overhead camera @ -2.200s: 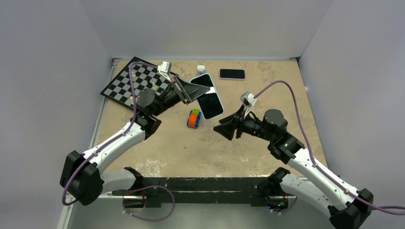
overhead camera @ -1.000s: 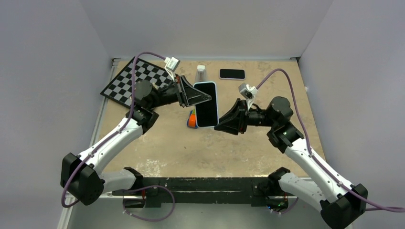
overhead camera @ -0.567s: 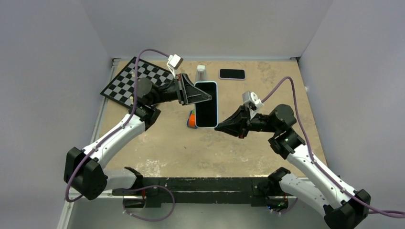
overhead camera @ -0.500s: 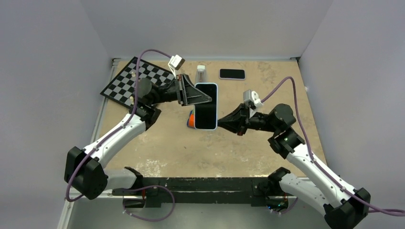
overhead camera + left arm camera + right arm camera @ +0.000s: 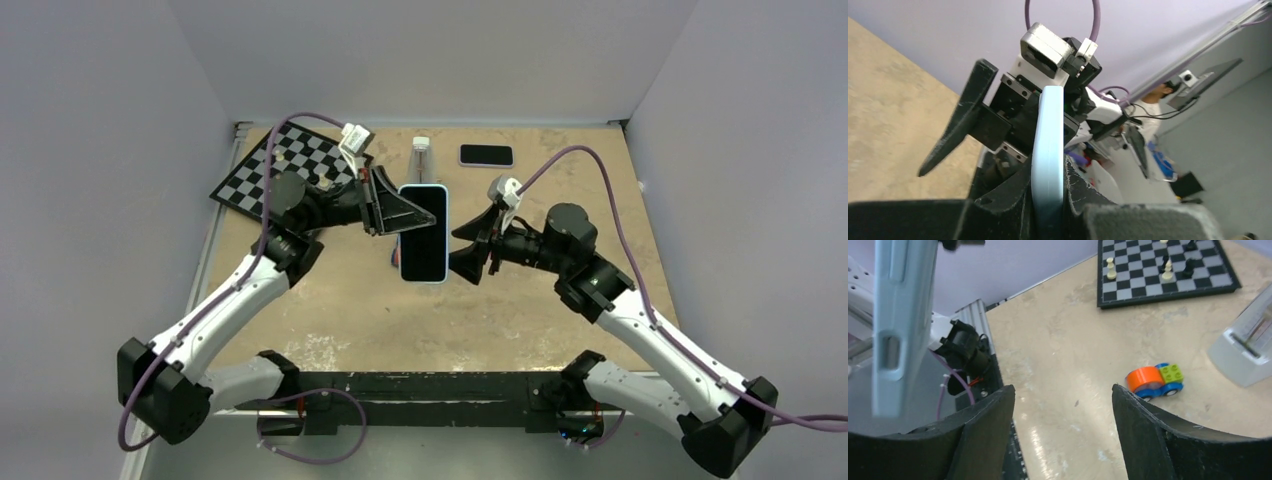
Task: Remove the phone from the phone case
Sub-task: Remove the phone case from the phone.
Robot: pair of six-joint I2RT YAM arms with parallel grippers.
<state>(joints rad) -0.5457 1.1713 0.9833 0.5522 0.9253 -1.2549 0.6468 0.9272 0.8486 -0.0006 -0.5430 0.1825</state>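
Black-screened phone (image 5: 422, 255), seated in its pale blue soft case (image 5: 1048, 160), hangs in the air over the middle of the tan mottled surface (image 5: 560, 170), a little toward the far edge, screen facing up. The left claw (image 5: 415, 212) is clenched on the upper part of the cased phone, one finger on each broad face. This probably leaves the lower end and the long sides free for the other arm to work on. The right claw (image 5: 466, 250) is spread wide and empty just beside the phone's right long edge. I cannot tell whether it touches. It is not lined up to close on that edge and peel the case lip away. Below lie an orange, blue and green toy car (image 5: 1153, 380), a black-and-white chessboard (image 5: 285, 165) at the far-left corner, a clear plastic bottle (image 5: 421, 158) and a second dark phone (image 5: 486, 155) by the far edge.
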